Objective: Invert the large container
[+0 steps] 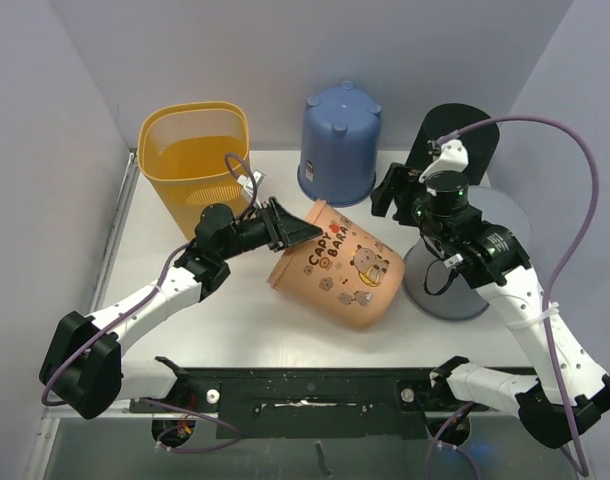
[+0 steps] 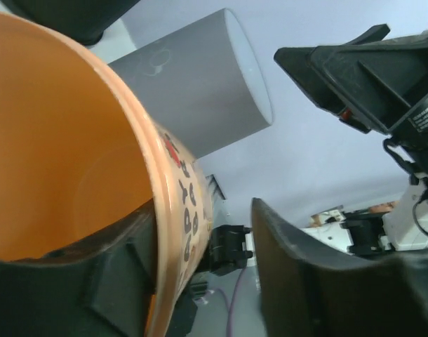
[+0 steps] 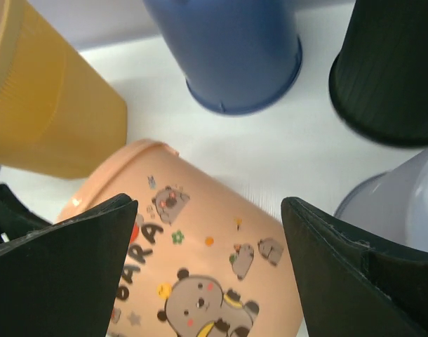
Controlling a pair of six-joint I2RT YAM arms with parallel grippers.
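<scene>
MIDWAY THROUGH THE TURN: The left gripper [image 1: 301, 228] is seen with its jaws set apart astride the rim of the peach cartoon-printed container [image 1: 350, 272], in the centre of the top view. One finger is placed inside the mouth and the other outside. In the left wrist view the inner finger [image 2: 95, 281] is pressed close to the inside wall, while a gap is left between the outer finger [image 2: 319, 274] and the printed outside. The rim is therefore judged to be straddled, not clamped.

The container (taken to be the large one meant by the task) is found lying on its side on the white table [image 1: 235, 320]. Its mouth is turned towards the upper left of the frame and its base towards the lower right. The turn is thus judged about half made: the tipping over is done. What is left is for the base to be raised until the rim is set flat on the table.

Just above and to the right, the right gripper [image 3: 208, 207] is held wide open over the container's side, with nothing gripped and no contact visible.

Farther out, a yellow mesh basket [image 1: 195, 150] is placed at upper left and a blue bucket [image 1: 340, 140] at top centre, base up. A black bin [image 1: 465, 130] is seen at upper right, and a grey bin [image 1: 455, 285] just beside the container's base.
</scene>
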